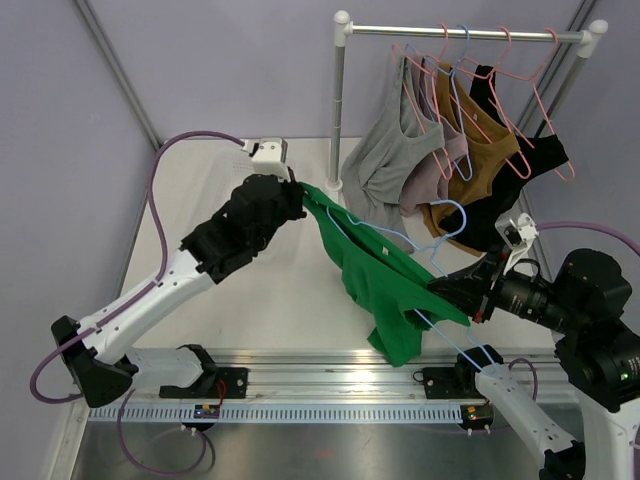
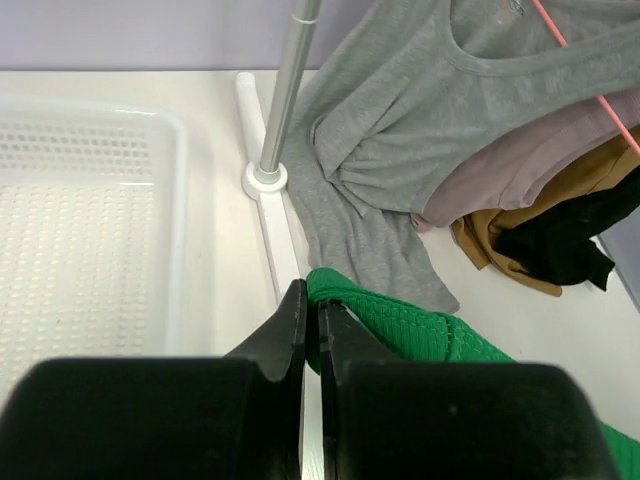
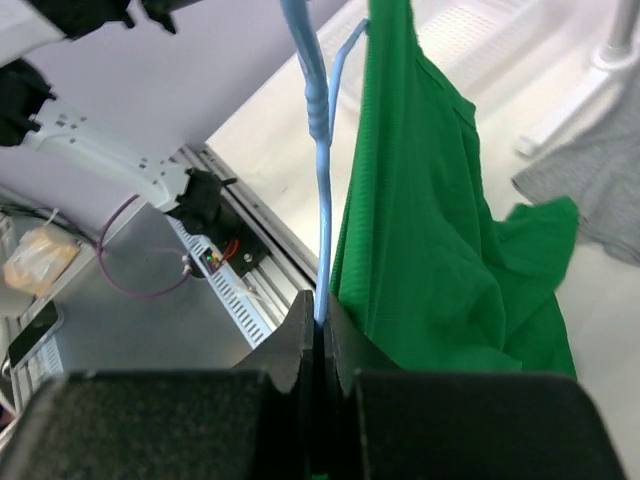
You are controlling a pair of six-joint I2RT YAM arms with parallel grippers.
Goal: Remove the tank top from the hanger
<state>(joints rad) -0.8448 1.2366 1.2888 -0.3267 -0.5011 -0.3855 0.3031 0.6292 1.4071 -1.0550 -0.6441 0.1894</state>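
A white perforated tray [image 2: 90, 200] sits on the table [image 1: 275, 290], left of the rack post [image 2: 286, 90]. The left hand [image 2: 311, 305] is pressed together on the top corner of the green tank top [image 1: 385, 285]. The top stretches in mid-air above the table's near edge toward the right hand [image 3: 320, 312], which pinches the blue hanger [image 3: 314, 90] threaded through it.
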